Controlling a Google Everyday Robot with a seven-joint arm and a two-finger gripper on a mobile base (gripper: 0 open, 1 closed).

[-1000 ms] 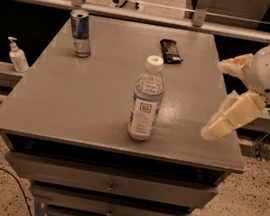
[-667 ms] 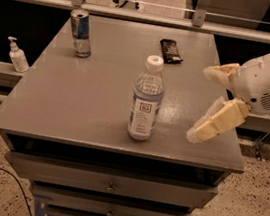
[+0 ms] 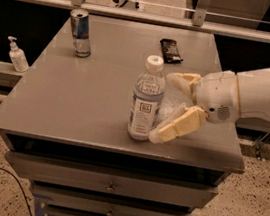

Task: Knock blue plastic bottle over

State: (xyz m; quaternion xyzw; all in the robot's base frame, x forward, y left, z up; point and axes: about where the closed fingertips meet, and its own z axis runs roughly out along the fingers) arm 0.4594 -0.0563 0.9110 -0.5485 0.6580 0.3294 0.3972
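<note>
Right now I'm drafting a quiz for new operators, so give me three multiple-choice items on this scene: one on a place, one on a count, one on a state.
1. Where is the hand?
A. Beside the blue plastic bottle, toward the picture's right
B. Above its cap
C. Behind it

2. How many loose things rest on the table?
A. One
B. Three
C. Five

3. How does the bottle stand?
A. On its side
B. Upside down
C. Upright, capped

Key:
1 A: the open hand sits close by that side of the bottle.
2 B: the bottle, the drink can and the dark packet.
3 C: its base is on the table and the white cap is on top.
</note>
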